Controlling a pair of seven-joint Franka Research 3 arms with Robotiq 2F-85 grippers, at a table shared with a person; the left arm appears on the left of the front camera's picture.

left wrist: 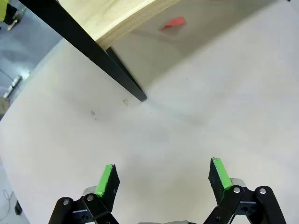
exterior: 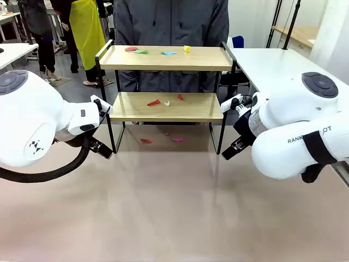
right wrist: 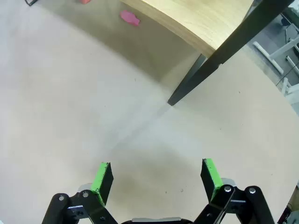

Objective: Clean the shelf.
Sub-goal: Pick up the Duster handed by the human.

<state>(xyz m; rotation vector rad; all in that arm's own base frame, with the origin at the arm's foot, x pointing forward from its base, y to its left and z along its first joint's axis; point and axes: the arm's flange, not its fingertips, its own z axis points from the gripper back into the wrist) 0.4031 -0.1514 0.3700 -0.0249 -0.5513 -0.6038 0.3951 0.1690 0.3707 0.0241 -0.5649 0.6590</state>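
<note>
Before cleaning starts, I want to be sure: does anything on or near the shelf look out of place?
Yes. Coloured paper scraps litter the shelf: top board, lower board, and the table beneath.

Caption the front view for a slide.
Open left gripper and open right gripper flank a two-tier shelf strewn with coloured scraps; a person stands behind.

A person (exterior: 172,22) in a grey jacket stands at the beige table's (exterior: 163,213) far edge. A red paper scrap (exterior: 145,140) and a pink paper scrap (exterior: 177,139) lie toward that edge.
</note>
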